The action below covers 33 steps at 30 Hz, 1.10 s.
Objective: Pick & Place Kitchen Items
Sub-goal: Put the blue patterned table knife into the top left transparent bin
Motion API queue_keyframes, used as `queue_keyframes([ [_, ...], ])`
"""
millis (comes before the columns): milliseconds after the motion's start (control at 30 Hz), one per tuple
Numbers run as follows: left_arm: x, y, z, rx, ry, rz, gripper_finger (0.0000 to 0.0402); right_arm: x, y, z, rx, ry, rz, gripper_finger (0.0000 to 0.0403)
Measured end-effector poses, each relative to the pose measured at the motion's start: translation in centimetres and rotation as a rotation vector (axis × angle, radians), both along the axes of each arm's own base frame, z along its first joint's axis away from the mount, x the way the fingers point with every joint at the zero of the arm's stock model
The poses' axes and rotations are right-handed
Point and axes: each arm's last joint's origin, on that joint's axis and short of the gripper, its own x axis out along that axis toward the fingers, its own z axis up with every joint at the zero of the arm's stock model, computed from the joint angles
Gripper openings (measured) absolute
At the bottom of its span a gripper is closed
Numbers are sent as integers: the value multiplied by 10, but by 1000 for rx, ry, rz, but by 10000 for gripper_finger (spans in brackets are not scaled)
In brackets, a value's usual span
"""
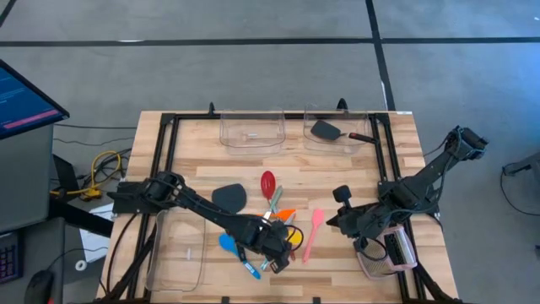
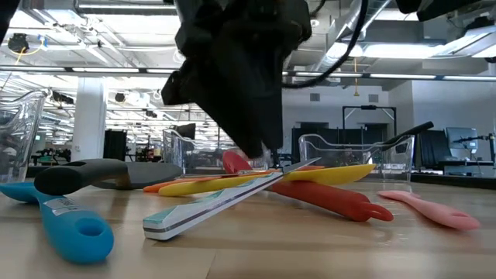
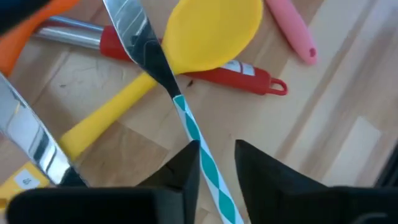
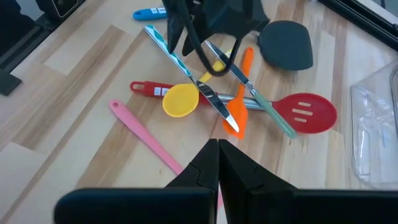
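Teal-striped knife point(image 3: 202, 152) lies across the yellow spoon point(image 3: 208, 31) mid-pile; our left gripper point(image 3: 216, 163) straddles its handle, fingers spread. We'd centre and pinch squarely. Right gripper point(image 4: 218, 163) waits, pressed together.

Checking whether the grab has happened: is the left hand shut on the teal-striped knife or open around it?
Open. In the left wrist view the left hand straddles the teal-striped knife handle, with a gap on one side.
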Motion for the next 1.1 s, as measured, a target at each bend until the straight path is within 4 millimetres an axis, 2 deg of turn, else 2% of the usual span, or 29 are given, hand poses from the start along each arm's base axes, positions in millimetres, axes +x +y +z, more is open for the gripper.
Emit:
queue_keyframes([
  [200, 1, 4, 3, 5, -10, 12, 149, 0, 0, 0, 0, 0, 0, 0],
  [333, 2, 12, -3, 14, 7, 29, 168, 0, 0, 0, 0, 0, 0, 0],
  [567, 1, 20, -15, 21, 13, 46, 172, 0, 0, 0, 0, 0, 0, 0],
  [1100, 5, 18, -26, -6, -33, 19, 172, -1, -1, -2, -3, 9, -6, 0],
])
